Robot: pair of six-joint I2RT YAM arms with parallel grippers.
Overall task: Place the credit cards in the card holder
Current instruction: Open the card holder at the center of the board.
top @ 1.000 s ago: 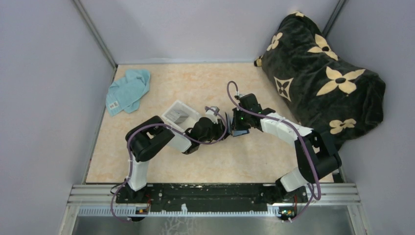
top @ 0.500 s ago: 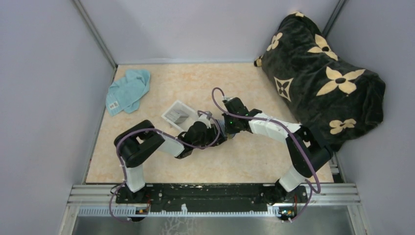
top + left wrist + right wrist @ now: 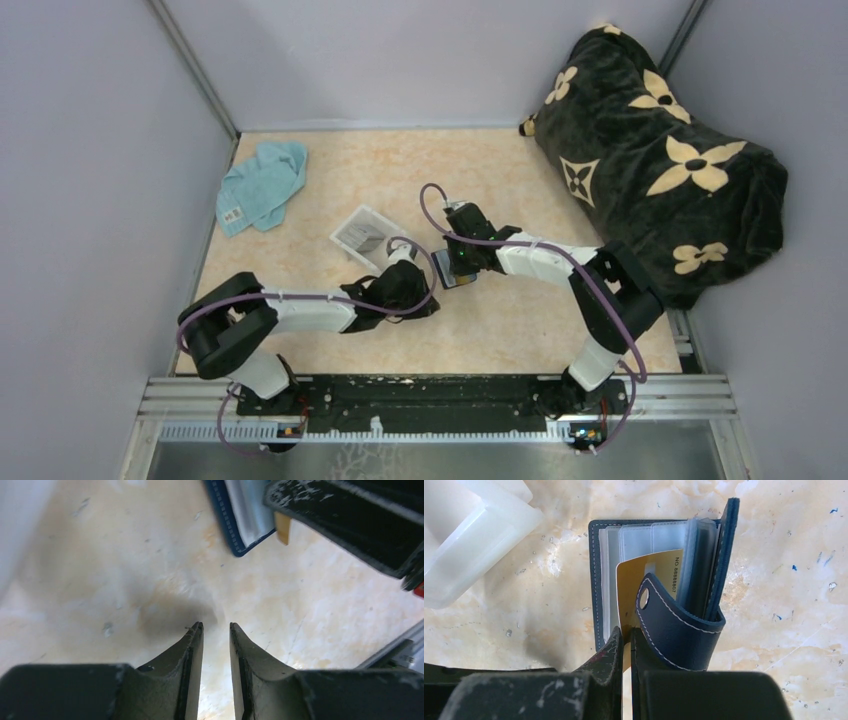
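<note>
**Top external view.** The left claw [image 3: 408, 287] and the right claw [image 3: 458, 268] are seen close together low over the desk [image 3: 520, 190]. The card holder [image 3: 441, 268] lies beneath the right claw, and a clear tray [image 3: 362, 232] lies just beyond the left claw. How either claw is set cannot be told from here.

**Left wrist view.** The left claw's fingers are slightly parted, with nothing between them, above bare desk. Ahead and to the right, a corner of the card holder is seen. An orange-yellow credit card [image 3: 283, 527] shows beside it, partly hidden by the right claw.

**Right wrist view.** The right claw is pinched on the near edge of the credit card. The card's far end lies over the clear pockets of the opened card holder directly ahead. Whether it is seated in a pocket cannot be told. The holder's strap [image 3: 674, 625] curls just right of the fingers. The tray is seen ahead to the left.
</note>
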